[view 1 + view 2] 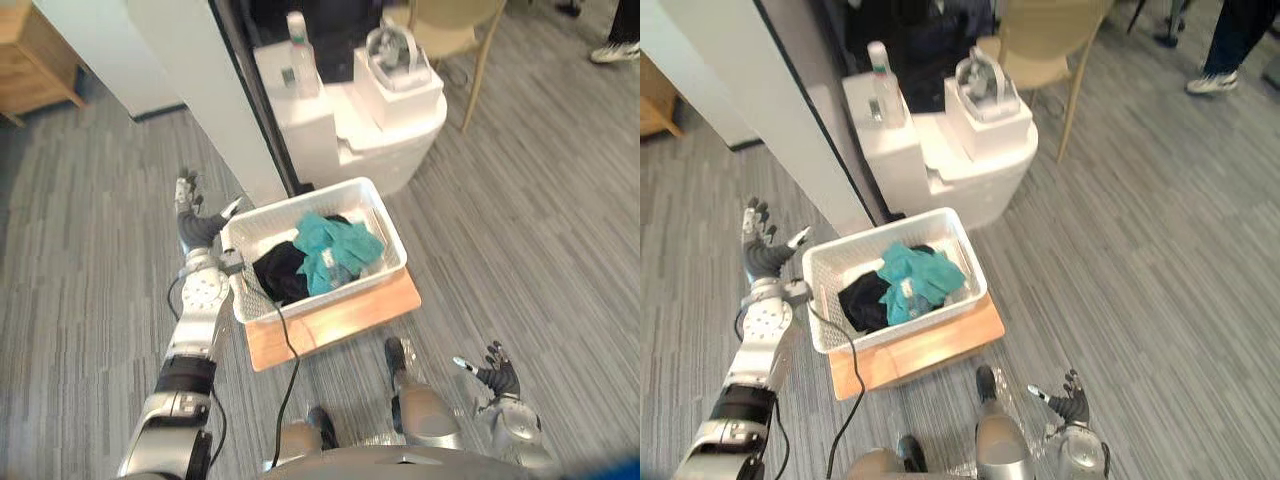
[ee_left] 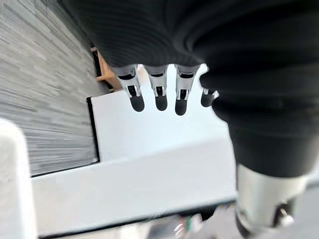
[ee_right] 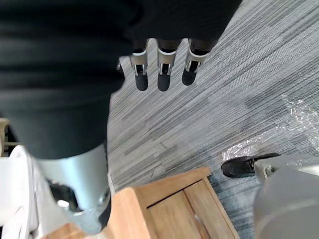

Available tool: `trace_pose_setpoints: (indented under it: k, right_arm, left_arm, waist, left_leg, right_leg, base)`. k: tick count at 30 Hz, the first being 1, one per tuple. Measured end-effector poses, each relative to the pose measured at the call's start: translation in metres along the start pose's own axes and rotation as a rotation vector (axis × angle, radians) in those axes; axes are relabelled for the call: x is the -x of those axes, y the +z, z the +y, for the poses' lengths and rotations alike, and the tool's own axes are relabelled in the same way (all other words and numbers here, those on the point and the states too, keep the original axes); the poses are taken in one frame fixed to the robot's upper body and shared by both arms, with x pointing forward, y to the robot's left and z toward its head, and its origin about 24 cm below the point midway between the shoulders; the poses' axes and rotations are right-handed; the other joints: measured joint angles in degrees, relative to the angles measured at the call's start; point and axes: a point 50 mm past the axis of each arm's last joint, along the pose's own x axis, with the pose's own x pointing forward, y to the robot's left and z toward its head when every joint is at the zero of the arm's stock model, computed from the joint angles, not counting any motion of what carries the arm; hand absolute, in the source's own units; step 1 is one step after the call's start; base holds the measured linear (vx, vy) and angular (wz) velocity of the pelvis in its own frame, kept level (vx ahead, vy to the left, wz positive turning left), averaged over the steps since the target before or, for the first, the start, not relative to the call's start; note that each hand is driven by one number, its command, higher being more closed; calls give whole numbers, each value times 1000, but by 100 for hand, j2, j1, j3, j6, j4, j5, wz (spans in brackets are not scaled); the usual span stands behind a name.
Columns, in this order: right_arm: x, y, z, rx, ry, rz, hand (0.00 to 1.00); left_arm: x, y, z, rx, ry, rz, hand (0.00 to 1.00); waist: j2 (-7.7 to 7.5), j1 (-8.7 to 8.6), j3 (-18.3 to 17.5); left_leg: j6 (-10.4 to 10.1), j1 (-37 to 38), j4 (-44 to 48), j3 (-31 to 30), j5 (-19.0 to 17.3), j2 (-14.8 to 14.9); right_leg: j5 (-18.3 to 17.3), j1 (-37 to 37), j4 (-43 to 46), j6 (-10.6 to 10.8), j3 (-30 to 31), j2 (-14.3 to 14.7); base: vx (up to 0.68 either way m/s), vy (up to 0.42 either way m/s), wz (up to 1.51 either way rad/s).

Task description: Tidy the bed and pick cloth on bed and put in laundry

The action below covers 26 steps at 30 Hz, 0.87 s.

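Grey floor [image 1: 80,260]; left robot hand [image 1: 195,222] splayed.

Bright, even indoor light, soft shadows on the floor [image 1: 520,250], white panel [image 2: 149,129] washed out by glare

Top of basket [image 1: 340,292] open; teal cloth [image 1: 335,250] and black cloth [image 1: 280,272] heaped mid-basket. Close behind the far rim stand white panel [image 1: 200,90] and white cabinet [image 1: 390,150]. To its right, bare floor [image 1: 530,260]; left hand [image 1: 197,227] just beside left rim.
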Motion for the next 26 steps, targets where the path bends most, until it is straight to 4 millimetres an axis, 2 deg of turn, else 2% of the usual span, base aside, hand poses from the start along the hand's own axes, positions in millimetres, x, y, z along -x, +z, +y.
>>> trace_pose_setpoints:
  k: [3, 6, 9, 10, 12, 14, 17, 18, 20, 24, 26]
  right_arm:
    - [7, -22, 0, 6, 0, 96, 0]
    - [12, -38, 0, -7, -4, 177, 0]
    - [19, -55, -7, -1, -21, 246, 0]
    - [22, -63, -9, -10, -29, 277, 0]
    - [25, -70, -10, -32, -40, 311, 0]
    - [29, -77, -10, -64, -46, 339, 0]
    - [32, -83, -13, -126, -74, 356, 0]
    - [31, -82, -12, -138, -76, 351, 0]
    - [31, -80, -10, -159, -79, 329, 0]
    - [28, -75, -12, -179, -78, 278, 0]
    - [27, -72, -10, -182, -66, 258, 0]
  left_arm:
    - [26, -21, 18, 65, 56, 108, 0]
    - [54, -43, 42, 79, 136, 228, 0]
    - [89, -75, 65, 106, 211, 418, 0]
    - [105, -90, 77, 110, 246, 510, 0]
    - [134, -112, 96, 102, 296, 652, 0]
    - [172, -131, 113, 90, 332, 792, 0]
    - [217, -147, 122, 50, 338, 955, 0]
    - [224, -148, 124, 51, 342, 980, 0]
    - [243, -154, 129, 36, 342, 1054, 0]
    - [267, -161, 125, -21, 261, 1180, 0]
    - [271, -163, 123, -22, 246, 1213, 0]
  waist:
    - [-15, 129, -205]
    - [-65, 168, -328]
    - [-85, 318, -434]
    - [-78, 415, -508]
    - [-107, 452, -563]
    - [-139, 489, -659]
    - [-129, 638, -705]
    - [-188, 654, -742]
    - [-188, 732, -777]
    - [-176, 758, -840]
    - [-166, 758, -851]
  left_leg:
    - [7, 125, -69, -93, 7, -14]
    - [17, 192, -95, -219, 12, -19]
    - [20, 359, -203, -311, 24, -29]
    - [19, 412, -261, -314, 47, -29]
    - [19, 516, -325, -328, 56, -26]
    - [16, 579, -399, -335, 78, -29]
    - [13, 733, -480, -335, 79, -27]
    - [13, 733, -481, -336, 79, -27]
    - [9, 737, -486, -333, 81, -24]
    - [-21, 813, -591, -315, 127, -24]
    - [-31, 813, -595, -309, 133, -10]
  right_leg:
    - [-53, 142, -13, 12, -118, -18]
    - [-114, 265, -29, 34, -230, -43]
    - [-176, 429, -31, 48, -317, -47]
    - [-199, 464, -31, 44, -338, -44]
    - [-249, 563, -32, 60, -399, -47]
    - [-274, 603, -32, 69, -436, -50]
    - [-319, 732, -32, 82, -466, -46]
    - [-320, 733, -32, 82, -473, -47]
    - [-323, 734, -32, 79, -476, -45]
    - [-333, 758, -34, 74, -475, -32]
    - [-336, 754, -34, 69, -472, -18]
  base:
    - [-2, 16, 17]
    - [10, 10, 24]
    - [25, 11, 14]
    - [52, 14, 12]
    - [37, 9, 12]
    - [33, 8, 8]
    - [19, 7, 5]
    - [0, 0, 0]
    - [0, 0, 0]
    - [0, 0, 0]
    - [-9, -17, -1]
